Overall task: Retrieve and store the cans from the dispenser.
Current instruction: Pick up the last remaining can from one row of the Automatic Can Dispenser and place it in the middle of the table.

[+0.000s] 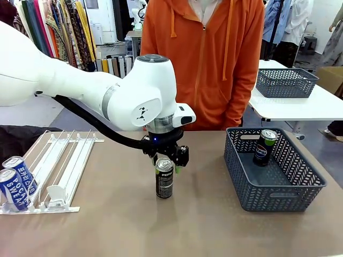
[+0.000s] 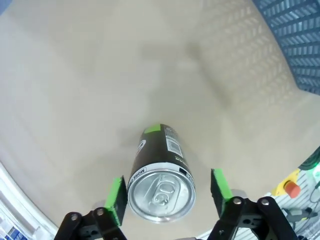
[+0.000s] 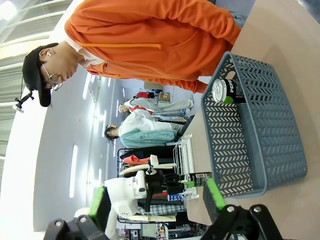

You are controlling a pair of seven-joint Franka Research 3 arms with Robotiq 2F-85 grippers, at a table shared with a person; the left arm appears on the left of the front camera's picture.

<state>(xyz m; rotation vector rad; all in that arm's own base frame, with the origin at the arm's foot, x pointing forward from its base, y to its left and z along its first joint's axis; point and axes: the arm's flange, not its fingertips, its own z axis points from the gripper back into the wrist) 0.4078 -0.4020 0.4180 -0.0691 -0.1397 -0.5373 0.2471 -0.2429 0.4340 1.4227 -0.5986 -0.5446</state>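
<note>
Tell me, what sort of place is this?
Probably a robot testing lab: a white robot arm has its left tool around a can on a table, a second table with a basket stands nearby, and clothes racks line the back.

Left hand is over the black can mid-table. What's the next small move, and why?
Probably lift the left hand straight up: its pads stand open, clear of the upright can resting on the table; the basket lies on the right arm's side.
</note>
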